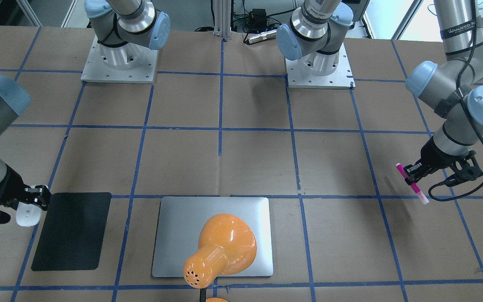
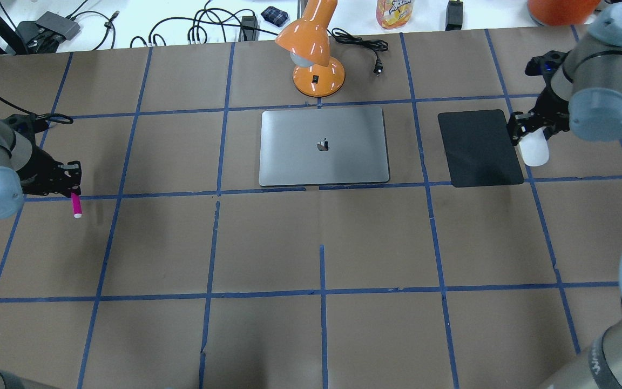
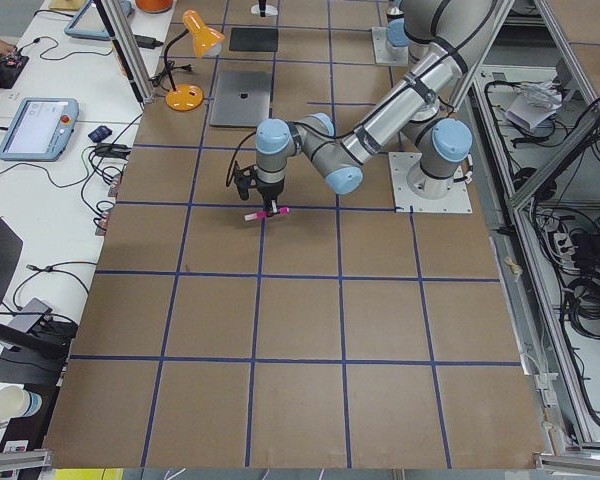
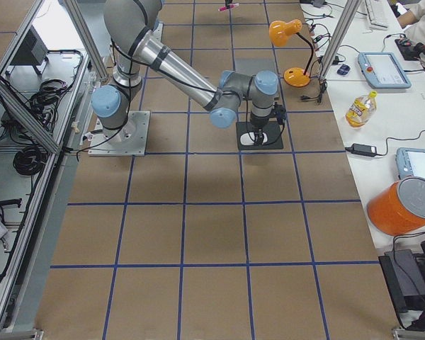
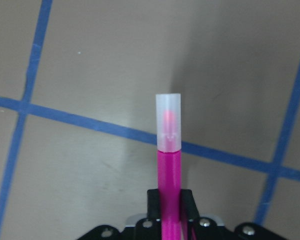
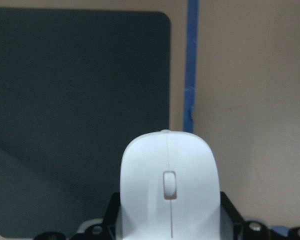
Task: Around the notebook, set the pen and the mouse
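The silver-grey notebook lies flat at the table's far middle. My left gripper is shut on the magenta pen, held above the table far to the notebook's left, its pale cap pointing outward. My right gripper is shut on the white mouse, just off the right edge of the black mat.
An orange desk lamp stands behind the notebook, its shade overhanging it in the front-facing view. Cables, a bottle and an orange bucket sit on the white bench beyond. Blue tape lines grid the brown table.
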### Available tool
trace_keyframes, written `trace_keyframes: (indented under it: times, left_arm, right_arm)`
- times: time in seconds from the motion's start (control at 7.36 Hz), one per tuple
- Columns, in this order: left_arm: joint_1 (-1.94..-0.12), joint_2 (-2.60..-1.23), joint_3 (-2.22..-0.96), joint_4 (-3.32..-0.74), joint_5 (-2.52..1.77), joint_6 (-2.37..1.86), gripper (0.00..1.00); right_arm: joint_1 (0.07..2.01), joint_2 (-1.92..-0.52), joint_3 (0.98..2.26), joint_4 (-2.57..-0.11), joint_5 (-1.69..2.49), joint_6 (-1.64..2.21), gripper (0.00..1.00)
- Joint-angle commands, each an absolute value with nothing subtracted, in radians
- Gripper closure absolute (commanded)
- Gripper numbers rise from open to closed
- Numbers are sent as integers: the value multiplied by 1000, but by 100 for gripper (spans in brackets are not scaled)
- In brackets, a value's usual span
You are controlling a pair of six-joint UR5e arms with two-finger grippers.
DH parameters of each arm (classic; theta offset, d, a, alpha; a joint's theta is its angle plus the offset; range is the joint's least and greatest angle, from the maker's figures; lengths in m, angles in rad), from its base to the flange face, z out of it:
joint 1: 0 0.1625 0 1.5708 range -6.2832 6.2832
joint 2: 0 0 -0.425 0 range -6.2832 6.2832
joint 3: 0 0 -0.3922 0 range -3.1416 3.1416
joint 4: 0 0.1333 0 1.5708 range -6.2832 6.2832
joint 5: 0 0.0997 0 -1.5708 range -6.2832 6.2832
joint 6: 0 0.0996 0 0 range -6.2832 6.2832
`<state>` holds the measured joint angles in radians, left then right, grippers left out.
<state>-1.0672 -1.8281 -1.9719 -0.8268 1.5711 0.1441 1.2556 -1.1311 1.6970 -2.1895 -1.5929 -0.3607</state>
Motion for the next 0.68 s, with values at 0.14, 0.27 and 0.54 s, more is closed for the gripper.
trace_keyframes:
  times: [0.14, 0.27, 0.54]
  left_arm:
    - [-1270, -1773, -1970, -890, 1556, -293, 100]
    - [-1332, -1761, -1970, -891, 1557, -413, 100]
    - [-1470, -1776, -1971, -890, 1549, -736, 100]
  right_arm:
    - [1348, -1013, 1581, -2178, -1591, -200, 64]
    - [1350, -993, 1578, -2180, -1591, -198, 63]
    - [1350, -971, 1586, -2178, -1591, -196, 63]
